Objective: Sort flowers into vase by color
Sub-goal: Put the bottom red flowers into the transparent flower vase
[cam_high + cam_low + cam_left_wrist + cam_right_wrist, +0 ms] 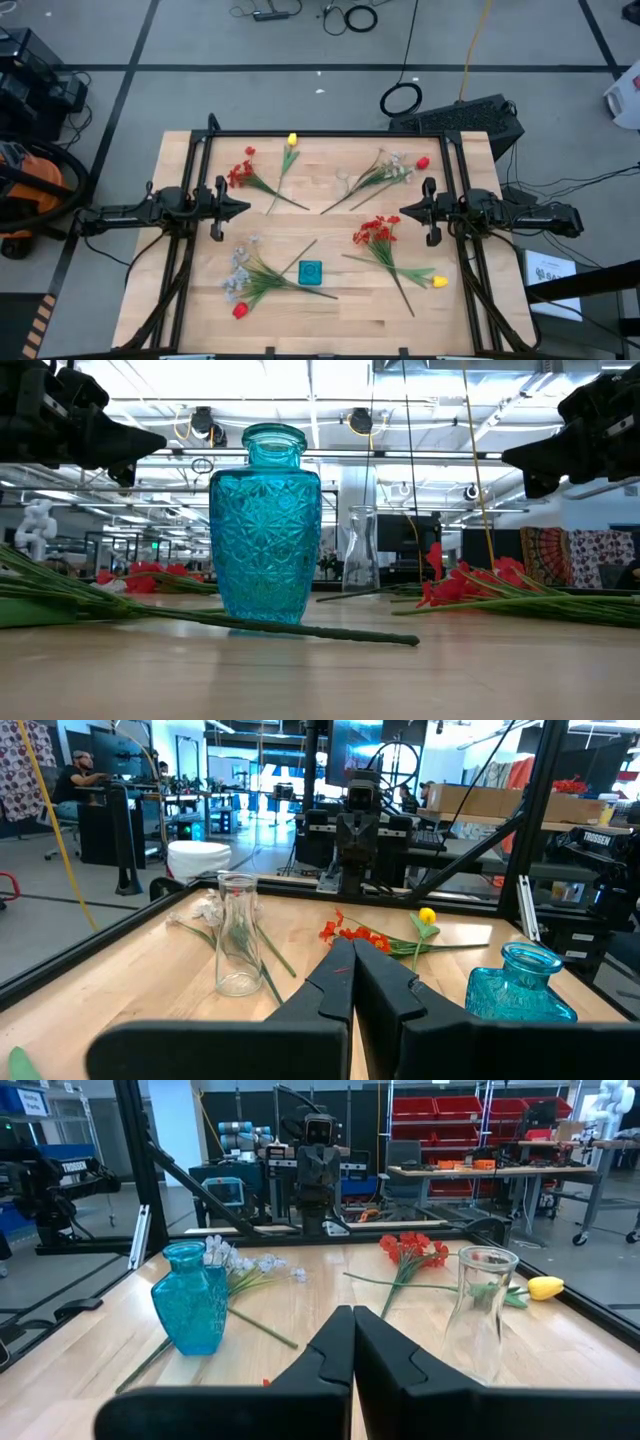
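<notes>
my left pincer (243,208) hangs over the left side of the pale wooden counter (330,310), fingers pressed together on nothing. my right pincer (404,212) faces it from the right side, likewise closed and empty. between them stand a clear glass vase (238,936) and a faceted turquoise glass vase (311,272). red sprays (375,233), yellow tulip buds (292,140) and pale white-lavender sprays (238,270) lie flat, scattered around both vases.
</notes>
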